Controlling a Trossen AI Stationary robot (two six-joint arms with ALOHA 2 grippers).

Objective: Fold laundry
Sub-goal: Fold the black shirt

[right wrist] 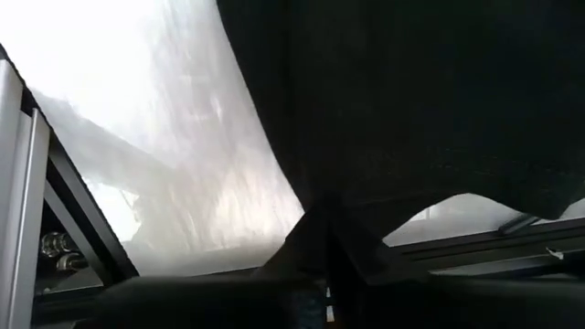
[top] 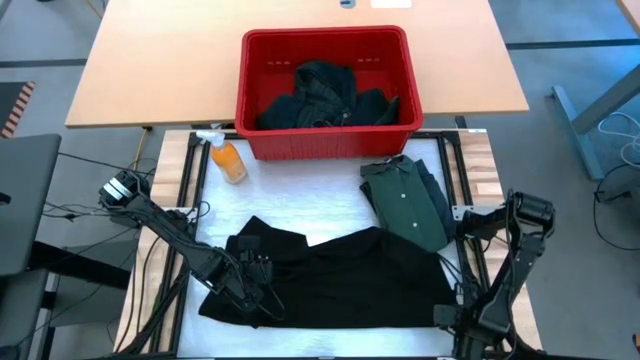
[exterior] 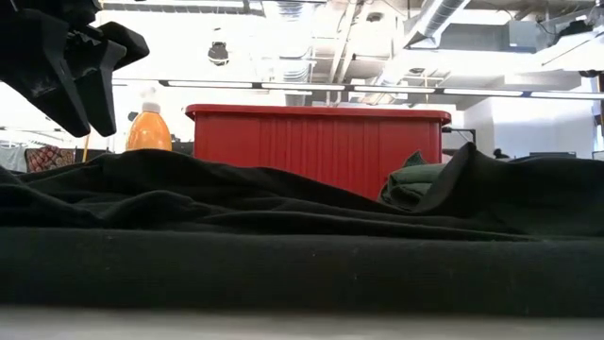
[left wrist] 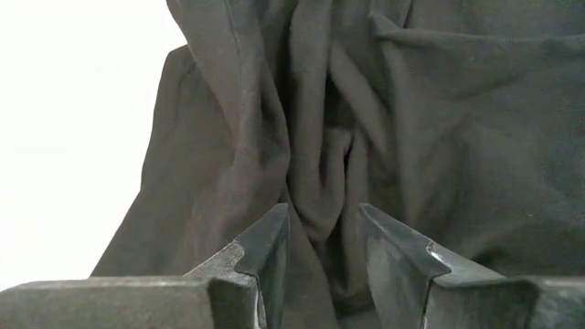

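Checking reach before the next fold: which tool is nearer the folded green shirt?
Right. The right tool sits at the black garment's near right corner, just below the green shirt. The left tool hovers open over the garment's left side, farther away.

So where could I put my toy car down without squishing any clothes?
On the bare white mat between the red basket, the orange bottle and the black garment. The near half is crowded: that garment, the folded green shirt and both grippers.
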